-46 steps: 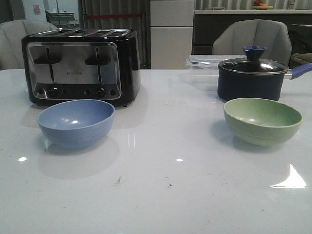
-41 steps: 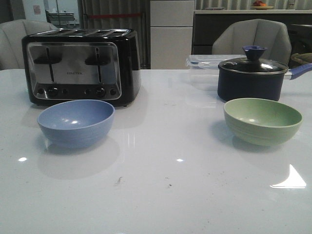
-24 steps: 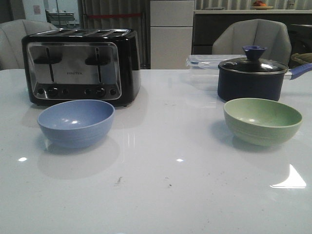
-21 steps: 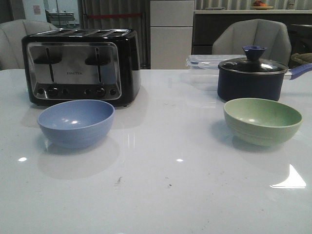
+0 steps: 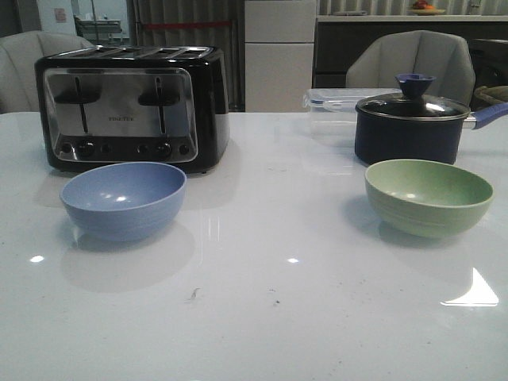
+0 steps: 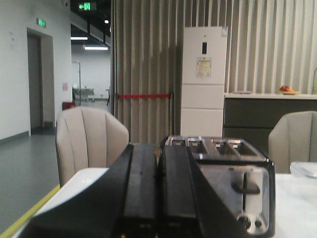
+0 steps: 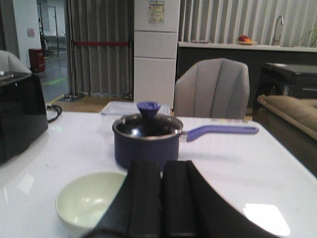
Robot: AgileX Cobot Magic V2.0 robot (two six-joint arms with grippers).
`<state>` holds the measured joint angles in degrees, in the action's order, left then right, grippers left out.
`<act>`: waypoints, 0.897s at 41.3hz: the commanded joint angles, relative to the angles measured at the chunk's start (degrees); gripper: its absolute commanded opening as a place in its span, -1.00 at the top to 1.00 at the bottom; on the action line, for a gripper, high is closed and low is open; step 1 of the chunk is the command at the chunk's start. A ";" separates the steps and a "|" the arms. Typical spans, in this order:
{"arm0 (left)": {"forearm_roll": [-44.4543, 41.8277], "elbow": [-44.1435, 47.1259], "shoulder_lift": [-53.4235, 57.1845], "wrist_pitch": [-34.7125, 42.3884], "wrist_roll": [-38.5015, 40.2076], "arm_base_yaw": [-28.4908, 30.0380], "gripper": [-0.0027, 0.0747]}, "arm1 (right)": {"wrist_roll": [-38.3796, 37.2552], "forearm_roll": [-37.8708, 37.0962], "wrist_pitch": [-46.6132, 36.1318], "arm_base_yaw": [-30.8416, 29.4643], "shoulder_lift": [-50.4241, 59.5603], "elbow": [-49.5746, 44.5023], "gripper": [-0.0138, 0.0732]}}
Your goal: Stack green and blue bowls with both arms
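Observation:
The periwinkle blue bowl (image 5: 123, 199) sits upright on the white table at the left, in front of the toaster. The pale green bowl (image 5: 428, 196) sits upright at the right, in front of the navy pot; it also shows in the right wrist view (image 7: 89, 202), partly behind the fingers. Neither arm shows in the front view. My left gripper (image 6: 159, 148) is shut and empty, level with the toaster; the blue bowl is out of its view. My right gripper (image 7: 161, 164) is shut and empty, above and short of the green bowl.
A black and steel toaster (image 5: 131, 105) stands at the back left. A dark navy lidded pot (image 5: 409, 120) with a blue handle stands at the back right, a clear plastic box (image 5: 333, 100) behind it. Chairs stand beyond the table's far edge.

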<state>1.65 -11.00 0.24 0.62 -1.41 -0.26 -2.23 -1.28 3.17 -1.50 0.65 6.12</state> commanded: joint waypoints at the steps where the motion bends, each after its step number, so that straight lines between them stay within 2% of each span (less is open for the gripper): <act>1: -0.57 -8.61 -1.69 0.16 0.16 0.08 0.69 | 0.35 -0.15 -1.01 0.03 -0.12 8.42 0.56; 11: -0.73 -24.22 -13.47 -12.36 0.16 0.08 0.69 | 0.35 -0.15 10.70 0.03 -11.44 24.07 0.56; 19: -0.81 -29.74 -21.94 -21.38 0.16 0.08 0.69 | 0.35 -0.15 22.30 0.03 -22.74 33.13 0.56; 37: -0.81 -29.54 -33.68 -32.27 0.16 0.08 0.69 | 0.35 -0.20 26.99 0.03 -42.84 32.14 0.56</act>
<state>0.80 -38.56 -31.56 -34.82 -1.41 -0.26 -2.23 -1.28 33.03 -1.50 -38.70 36.85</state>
